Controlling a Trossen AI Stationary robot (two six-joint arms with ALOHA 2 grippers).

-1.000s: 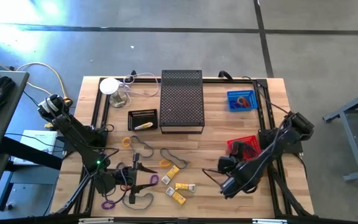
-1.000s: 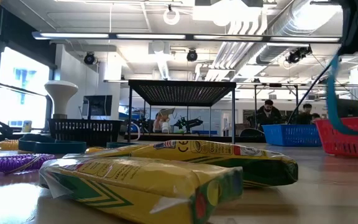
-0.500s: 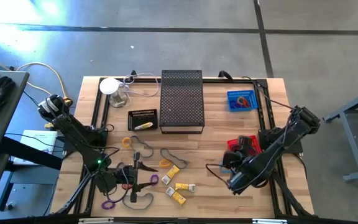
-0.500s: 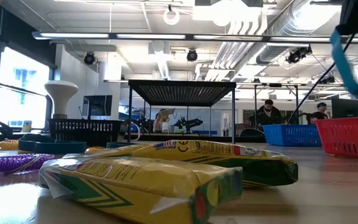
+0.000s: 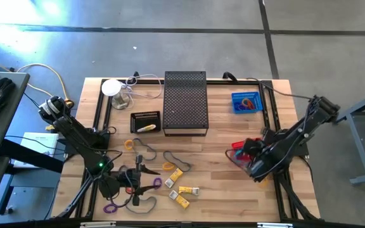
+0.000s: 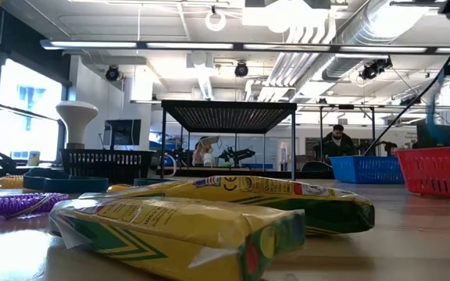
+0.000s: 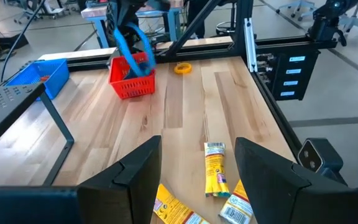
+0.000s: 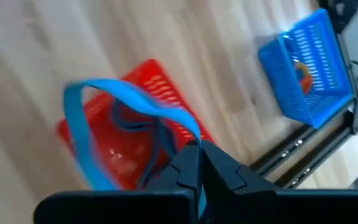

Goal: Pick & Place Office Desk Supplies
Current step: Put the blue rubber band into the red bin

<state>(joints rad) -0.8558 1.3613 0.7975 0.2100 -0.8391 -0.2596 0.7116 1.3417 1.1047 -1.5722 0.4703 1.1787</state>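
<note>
My right gripper is shut on a blue rubber-band loop over the red basket at the table's right. The left wrist view shows that loop hanging above the red basket. My left gripper stands open near the front left, above loose supplies. Yellow packets lie flat on the wood, as do dark band loops and a purple loop. The low view shows the yellow packets close up. My right gripper pinches the blue band at one spot on its loop between its two shut fingers, coming from above and slanting down. The rest of the loop hangs open beyond the fingertips, clear of the table. Its lower end is at the basket's rim.
A blue basket with small bands stands at the far right. A black mesh stand is at the far middle, with a black tray and a white lamp to its left. An orange loop lies on the near side of the red basket.
My right gripper has carried the blue loop toward the table's right and far side, ending over the red basket. It has rolled as it went and stays shut on the band. In the low view the loop still shows at the right edge.
</note>
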